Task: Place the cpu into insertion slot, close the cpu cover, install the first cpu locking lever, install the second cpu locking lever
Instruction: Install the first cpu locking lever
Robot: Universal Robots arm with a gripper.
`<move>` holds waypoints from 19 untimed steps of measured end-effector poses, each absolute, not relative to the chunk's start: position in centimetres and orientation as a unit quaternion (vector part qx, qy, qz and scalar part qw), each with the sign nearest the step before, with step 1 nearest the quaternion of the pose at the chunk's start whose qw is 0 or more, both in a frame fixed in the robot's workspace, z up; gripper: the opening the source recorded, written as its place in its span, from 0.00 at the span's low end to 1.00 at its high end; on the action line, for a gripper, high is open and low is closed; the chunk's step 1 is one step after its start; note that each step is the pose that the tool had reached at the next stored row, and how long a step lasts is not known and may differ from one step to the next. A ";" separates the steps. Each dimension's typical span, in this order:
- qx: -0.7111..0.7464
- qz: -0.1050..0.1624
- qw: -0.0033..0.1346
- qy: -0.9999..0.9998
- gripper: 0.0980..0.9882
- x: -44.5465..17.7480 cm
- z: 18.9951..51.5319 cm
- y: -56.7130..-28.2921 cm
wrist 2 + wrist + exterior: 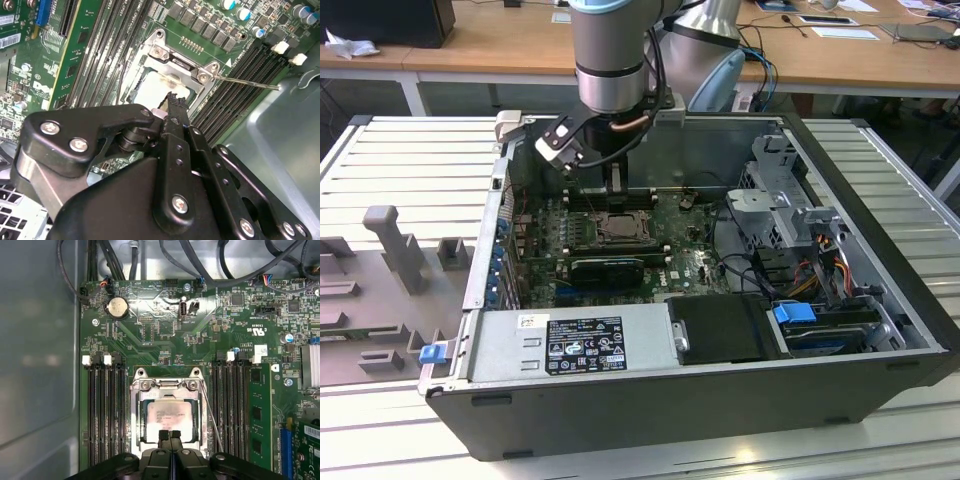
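Above the insertion slot [620,230], the gripper [170,434] hangs, fingers pressed together and empty, beside the cpu [167,416] framed by the cpu cover [140,420].

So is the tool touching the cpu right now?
Cannot tell. In both wrist views the tool overlaps the edge of the cpu; whether there is contact or a gap is hidden.

Memory slots [105,415] flanking insertion slot [167,385]
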State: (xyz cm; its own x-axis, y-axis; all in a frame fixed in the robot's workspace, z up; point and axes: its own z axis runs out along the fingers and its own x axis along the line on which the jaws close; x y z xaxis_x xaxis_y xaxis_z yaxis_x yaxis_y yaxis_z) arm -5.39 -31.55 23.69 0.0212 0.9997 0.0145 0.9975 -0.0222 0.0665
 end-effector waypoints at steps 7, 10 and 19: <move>0.714 0.028 0.019 0.699 0.01 -5.5 24.2 -31.5; 0.714 0.028 0.019 0.699 0.01 -5.5 24.5 -31.5; 0.714 0.028 0.019 0.699 0.01 -5.5 27.4 -31.5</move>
